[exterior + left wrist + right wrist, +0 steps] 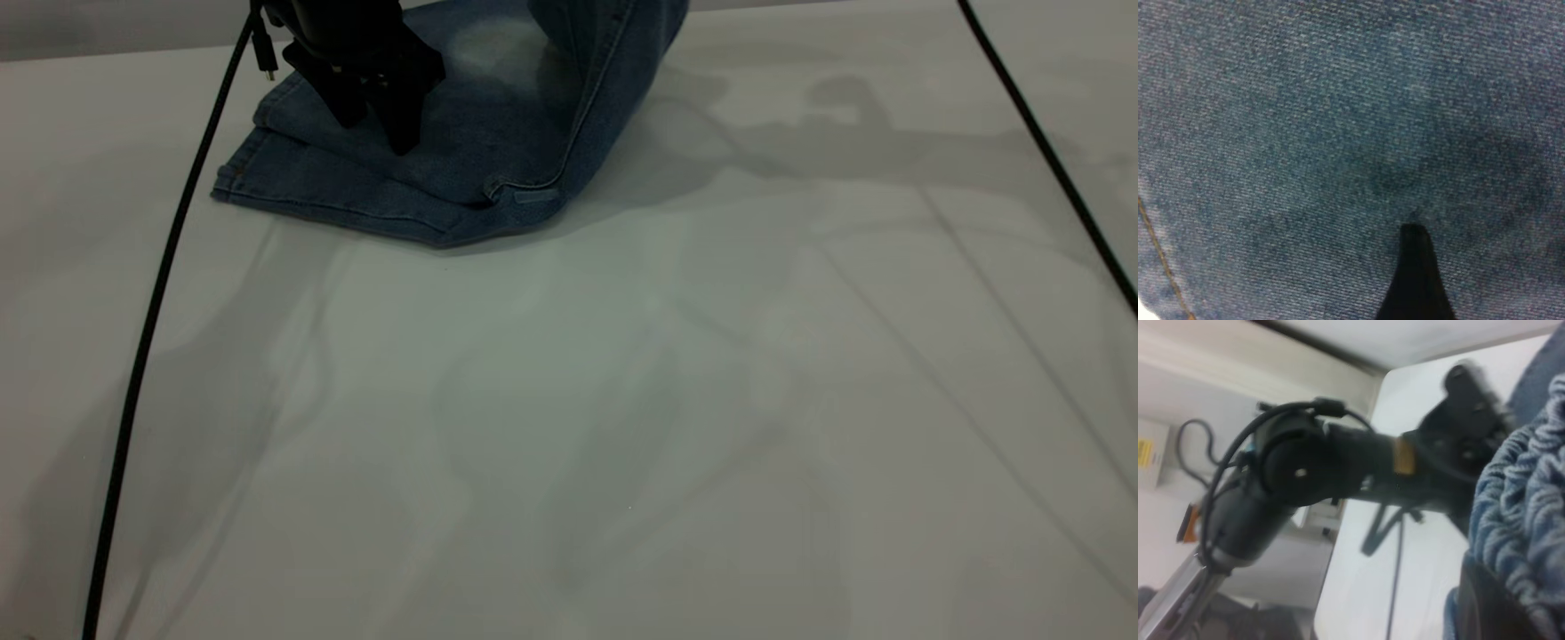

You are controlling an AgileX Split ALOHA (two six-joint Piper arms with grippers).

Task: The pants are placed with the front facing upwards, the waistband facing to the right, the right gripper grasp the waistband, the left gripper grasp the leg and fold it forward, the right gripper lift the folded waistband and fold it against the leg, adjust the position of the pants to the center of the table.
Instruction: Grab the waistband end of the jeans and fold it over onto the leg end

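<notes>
Left gripper point(382, 116) stands on the pants point(498, 151), fingers pressed down into the denim near the leg hem; its wrist view shows one dark fingertip point(1415, 267) against the cloth and nothing of the other, but the gripper is open, not clenched on a pinch of fabric. Beside it, tan stitching point(1161, 263) runs along a seam. Pants lie at the far edge of the table point(622, 444), partly doubled over, one side rising out of the exterior view. Right gripper is not seen in that view; its wrist camera shows the gathered waistband point(1525, 513) filling the near field, apparently gripped, though the fingers are hidden. Beyond the waistband, the left arm point(1358, 467) reaches across.

Handling estimate: denim is soft, light and drapes freely; it is not slippery. Take hold at thick edges, the hem or waistband, where layers bunch firmly.
</notes>
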